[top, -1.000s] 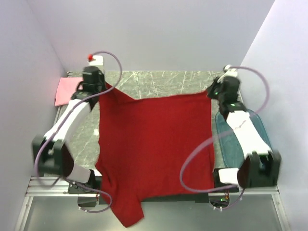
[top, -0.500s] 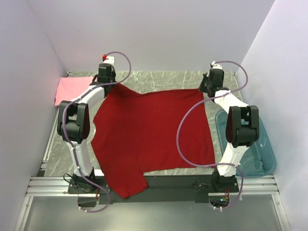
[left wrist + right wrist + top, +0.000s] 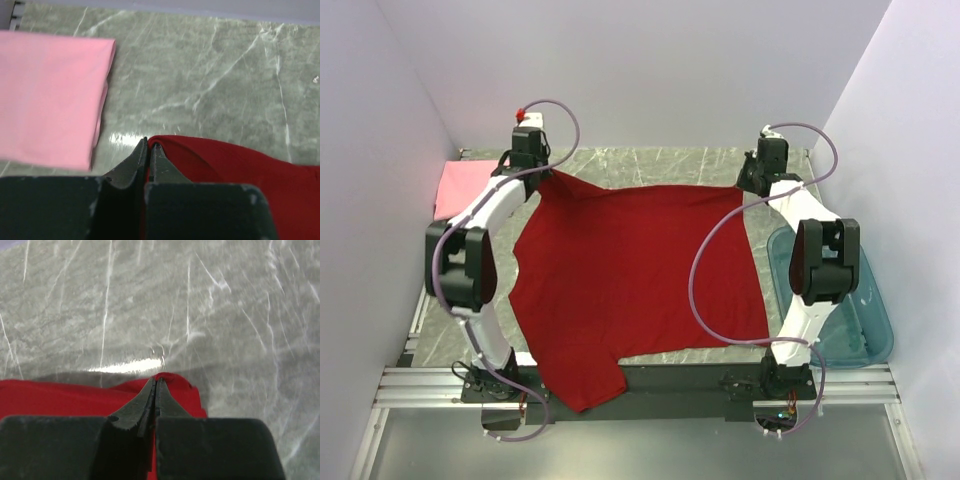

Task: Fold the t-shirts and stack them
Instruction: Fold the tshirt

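Note:
The deep red t-shirt [image 3: 630,280] lies spread across the marble table, one sleeve hanging over the near edge. My left gripper [image 3: 542,176] is shut on its far left corner, seen in the left wrist view [image 3: 150,145] with red cloth [image 3: 225,165] pinched between the jaws. My right gripper [image 3: 744,184] is shut on the far right corner; the right wrist view [image 3: 156,381] shows the red cloth [image 3: 60,395] pinched there. The light pink t-shirt [image 3: 458,188] lies folded at the far left; it also shows in the left wrist view [image 3: 47,95].
A translucent teal bin [image 3: 865,310] stands at the right edge under the right arm. Grey walls close the table on three sides. The marble table top [image 3: 650,165] shows behind the red shirt. A metal rail [image 3: 650,385] runs along the near edge.
Both arms have come down at the far edge, lowering the red shirt's far corners. In the last half second the left gripper shifted slightly left, pulling the far edge straighter.

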Robot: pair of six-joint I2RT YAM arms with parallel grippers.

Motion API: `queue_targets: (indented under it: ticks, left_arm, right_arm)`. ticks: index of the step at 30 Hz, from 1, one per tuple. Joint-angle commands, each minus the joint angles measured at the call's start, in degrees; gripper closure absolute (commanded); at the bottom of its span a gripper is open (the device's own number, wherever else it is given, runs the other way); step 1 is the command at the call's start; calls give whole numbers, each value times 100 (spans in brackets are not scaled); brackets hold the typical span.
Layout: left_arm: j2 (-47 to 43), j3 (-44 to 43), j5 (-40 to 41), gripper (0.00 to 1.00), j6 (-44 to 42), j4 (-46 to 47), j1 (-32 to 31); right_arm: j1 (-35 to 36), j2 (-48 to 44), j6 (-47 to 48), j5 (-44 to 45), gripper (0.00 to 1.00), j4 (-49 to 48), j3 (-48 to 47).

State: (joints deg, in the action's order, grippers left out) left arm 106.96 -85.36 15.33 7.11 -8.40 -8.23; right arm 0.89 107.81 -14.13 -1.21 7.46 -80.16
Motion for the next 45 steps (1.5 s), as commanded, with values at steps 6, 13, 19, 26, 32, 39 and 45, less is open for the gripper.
queue_targets:
  ticks: [6,13,19,26,32,39,45]
  left_arm:
    - [-1404,582,242,99,765,-1119,14]
    - [-2011,1039,93,99,1362,-2033,14]
    - [-2679,1504,-118,99,1757,-2472,14]
    - [-3180,1961,-144,99,2153,-2824,14]
    - [-3584,2585,-426,99,2742,-2913,6]
    - [-4121,3411,-645,99,3226,-2720,6]
    - [-4183,3869,-857,99,3454,-2543,6]
  right_arm:
    - [-62,-954,-441,112,100,721,298]
    - [-62,-1315,-696,262,100,1151,633]
    - [-62,-1631,-828,428,100,1424,984]
    - [-62,-1895,-898,622,100,1600,1362]
    - [-62,-1860,-1030,842,100,1583,1652]
    - [-62,-1641,-1066,939,100,1486,1802]
    - [-62,-1403,-1074,851,100,1380,1890]
